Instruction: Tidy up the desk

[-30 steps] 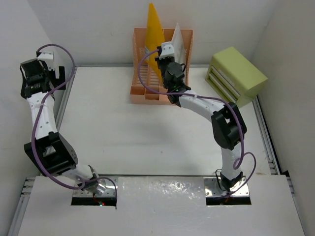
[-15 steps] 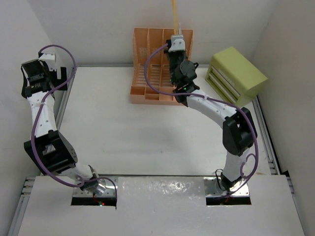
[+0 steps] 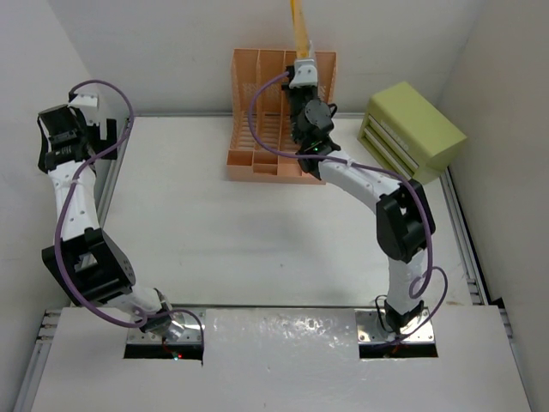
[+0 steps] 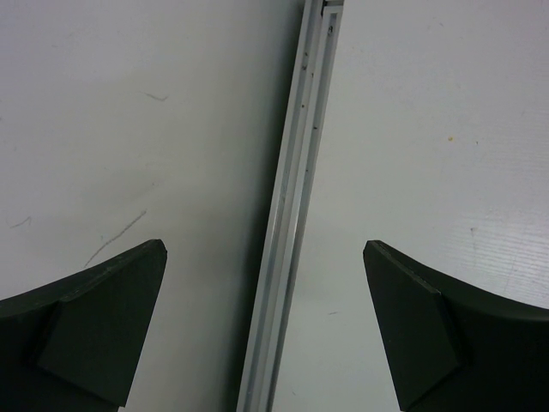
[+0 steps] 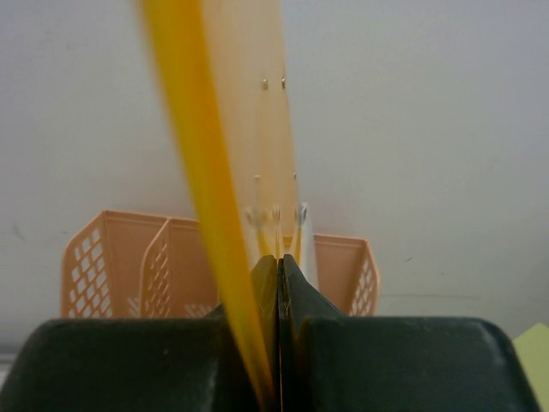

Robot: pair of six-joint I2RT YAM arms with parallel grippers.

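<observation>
Desk [image 3: 257, 232]: white, flat, spread beneath both hands, with the arm bases bolted at its near edge.

Peach slotted file rack [image 3: 257, 129]: at the far edge of the desk, right under and behind the right hand [image 3: 304, 55]. From the wrist, seen as latticed compartments [image 5: 120, 266] on either side of the closed fingertips.

Lime-green drawer box [image 3: 412, 129]: off to the right of the right hand, apart from it, by the far right corner of the desk.

Yellow folder [image 3: 298, 21]: pinched at its lower edge by the right hand, upright, rising from between the fingers and out past the top of the overhead view. In the wrist view a blurred deep-yellow edge [image 5: 206, 189] slanting up to the left, with a paler sheet behind it.

Right hand [image 5: 279, 266]: clamped tight on the yellow folder, fingers pressed together, held above the rack.

Left hand [image 3: 58, 142]: out at the left side of the desk, spread wide, gripping nothing, dark fingers [image 4: 94, 318] well apart.

Silver rail [image 4: 292, 215]: straight below the left hand, running between its two fingers, with desk surface to its right.
</observation>
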